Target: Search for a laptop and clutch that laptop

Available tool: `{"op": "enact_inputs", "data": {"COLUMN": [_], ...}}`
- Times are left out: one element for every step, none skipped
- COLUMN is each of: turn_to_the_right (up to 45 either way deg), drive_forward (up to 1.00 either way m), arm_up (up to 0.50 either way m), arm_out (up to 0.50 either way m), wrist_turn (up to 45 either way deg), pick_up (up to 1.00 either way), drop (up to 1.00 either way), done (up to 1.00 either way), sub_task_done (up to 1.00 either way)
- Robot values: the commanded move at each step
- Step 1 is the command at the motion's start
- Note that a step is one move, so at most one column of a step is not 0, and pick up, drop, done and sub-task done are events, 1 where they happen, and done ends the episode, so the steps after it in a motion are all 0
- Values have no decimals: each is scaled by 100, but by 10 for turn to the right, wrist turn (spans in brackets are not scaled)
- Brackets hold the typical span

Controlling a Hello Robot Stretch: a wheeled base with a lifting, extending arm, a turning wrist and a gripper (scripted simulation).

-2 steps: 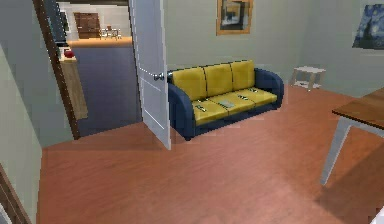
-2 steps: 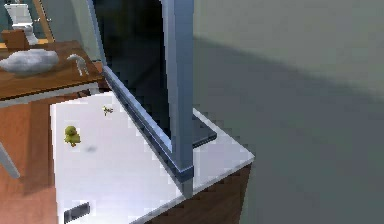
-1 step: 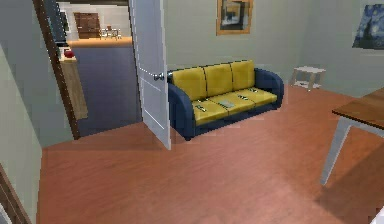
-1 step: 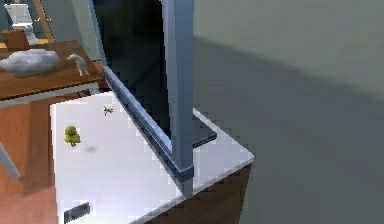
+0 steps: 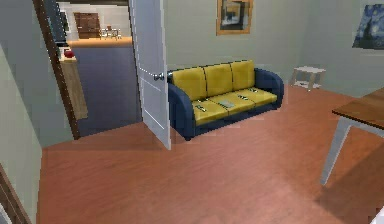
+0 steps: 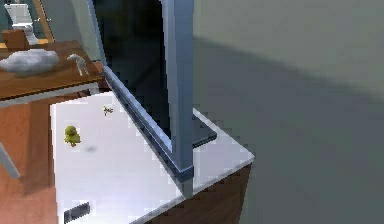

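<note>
Search under way, laptop not yet located.

Ahead, from the left: white door swung wide, likely to leave the passage free. Blue-and-yellow sofa backed against the wall, with flat grey shapes lying on its seat, too small to name, perhaps worth a closer look for the laptop. Small white side table by the wall past the sofa's end, and a wooden-topped surface at the right edge.

To the arm's side, from the left: brown surface bearing a pale bowl-like heap, contents impossible to tell. White surface carrying a small yellow-green thing and a big dark screen, stood upright on its base, presumably to face the room. Cannot tell the hand's state.
</note>
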Motion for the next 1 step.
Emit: {"op": "enact_inputs", "data": {"turn_to_the_right": [0], "drive_forward": [0], "arm_up": [0], "arm_out": [48], "wrist_turn": [0], "pick_up": [0], "drop": [0], "done": [0], "sub_task_done": [0]}}
